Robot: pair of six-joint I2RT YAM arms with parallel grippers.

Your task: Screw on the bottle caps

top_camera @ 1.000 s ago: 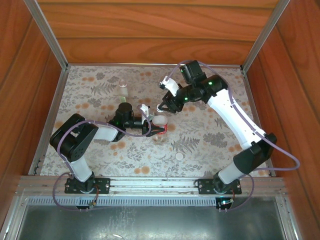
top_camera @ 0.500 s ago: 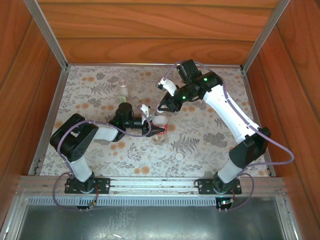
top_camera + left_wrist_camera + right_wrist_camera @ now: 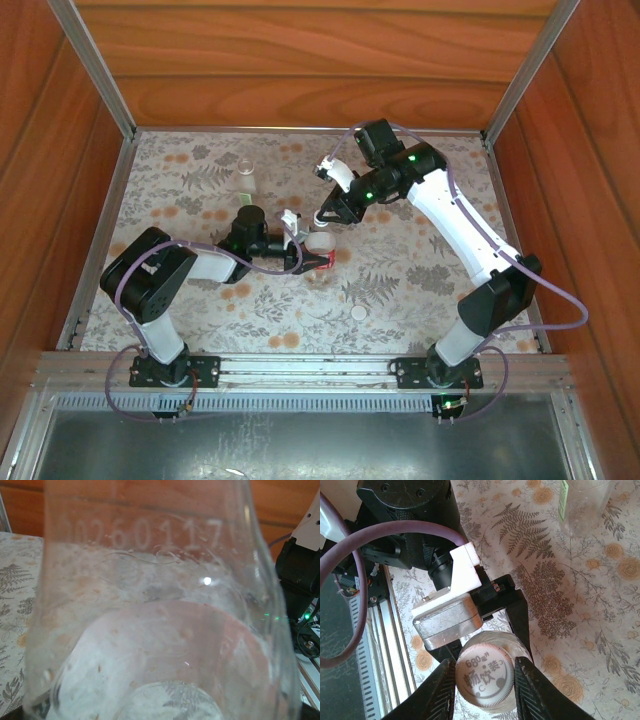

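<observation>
Floral cloth (image 3: 420,270) between wooden walls (image 3: 300,60). Nearest, at 6 o'clock, leaves a spare cap (image 3: 358,313) loose for later. At centre, clamps the red-label bottle (image 3: 150,630) in the left gripper (image 3: 312,258), bracing it against twist. Just above, pinches the second cap (image 3: 485,676) in the right gripper (image 3: 323,218), probably seated on the neck, threads hidden. Farthest, at 11 o'clock, parks the greenish-label bottle (image 3: 246,178) upright, well apart.

We've got 3 views. Top cam sits high behind the near edge, looking down on the whole table (image 3: 420,295). Left wrist cam is jammed against the bottle (image 3: 150,630), looking sideways through it. Right wrist cam stares down at its cap (image 3: 484,675) from close up. All 3 share that bottle.
</observation>
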